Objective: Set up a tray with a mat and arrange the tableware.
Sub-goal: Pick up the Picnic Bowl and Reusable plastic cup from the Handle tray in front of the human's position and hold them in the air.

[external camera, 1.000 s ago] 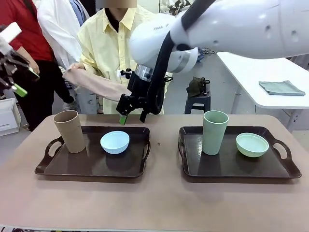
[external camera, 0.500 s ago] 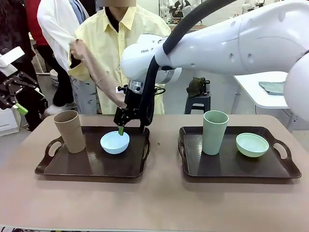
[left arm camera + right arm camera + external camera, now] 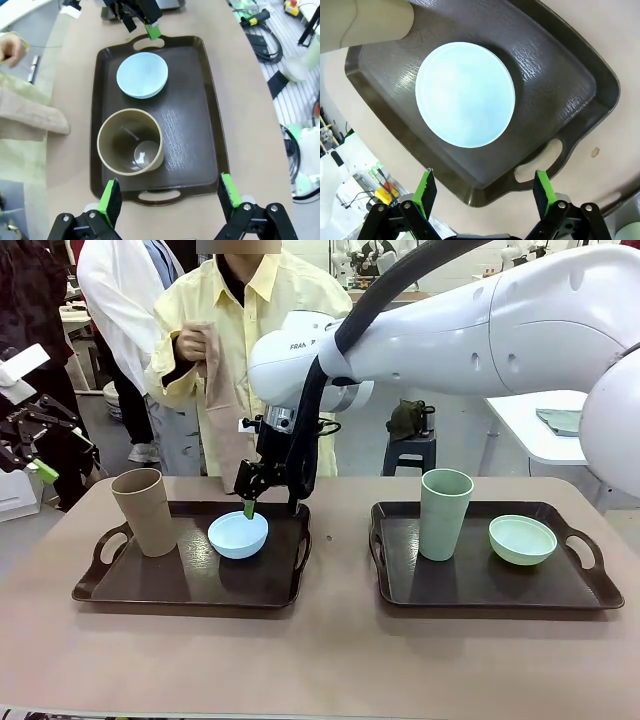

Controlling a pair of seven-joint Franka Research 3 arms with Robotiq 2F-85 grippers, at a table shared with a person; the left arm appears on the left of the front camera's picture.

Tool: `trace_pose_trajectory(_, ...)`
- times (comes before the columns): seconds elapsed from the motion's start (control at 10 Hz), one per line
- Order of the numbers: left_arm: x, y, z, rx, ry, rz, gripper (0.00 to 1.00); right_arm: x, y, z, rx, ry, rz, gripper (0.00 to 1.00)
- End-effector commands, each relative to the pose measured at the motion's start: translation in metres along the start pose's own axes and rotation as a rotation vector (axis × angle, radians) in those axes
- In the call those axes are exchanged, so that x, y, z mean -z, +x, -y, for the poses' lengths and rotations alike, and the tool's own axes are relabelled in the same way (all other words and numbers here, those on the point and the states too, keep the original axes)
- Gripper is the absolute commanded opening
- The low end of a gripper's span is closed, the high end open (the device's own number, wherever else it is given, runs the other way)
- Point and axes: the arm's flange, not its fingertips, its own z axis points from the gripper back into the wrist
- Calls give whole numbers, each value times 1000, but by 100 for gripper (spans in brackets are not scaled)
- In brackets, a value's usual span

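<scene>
Two dark trays lie on the table. The left tray (image 3: 190, 580) carries a tan cup (image 3: 144, 511) and a light blue bowl (image 3: 238, 534). On the right tray (image 3: 480, 580) stand a pale green cup (image 3: 445, 513) and a pale green bowl (image 3: 522, 539). My right gripper (image 3: 268, 496) hangs open just above the blue bowl's (image 3: 465, 94) far rim, nothing between its fingers (image 3: 426, 187). High off the table's left end, my left gripper (image 3: 35, 455) is open and looks down on the tan cup (image 3: 131, 141) and the blue bowl (image 3: 142, 75). The person holds a tan mat (image 3: 215, 390) at the chest.
The person stands at the far edge behind the left tray; a hand (image 3: 10, 47) and the mat (image 3: 30, 117) show beside that tray (image 3: 200, 125). Bare tabletop (image 3: 330, 660) runs between the trays and along the near edge.
My right gripper moved down from behind the left tray to just over the blue bowl. The person drew the mat up from an outstretched arm to the chest.
</scene>
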Motion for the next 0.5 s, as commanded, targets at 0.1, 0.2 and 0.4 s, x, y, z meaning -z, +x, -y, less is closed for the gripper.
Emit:
trace_pose_trajectory(0.1,0,0,0,0,0,0,100,5,2,3,28,-57,14,100)
trace_pose_trajectory(0.2,11,-24,-6,9,23,-39,100,12,5,8,53,-86,21,100)
trace_pose_trajectory(0.4,26,-74,-9,-54,-70,96,100,21,4,9,128,-180,71,100)
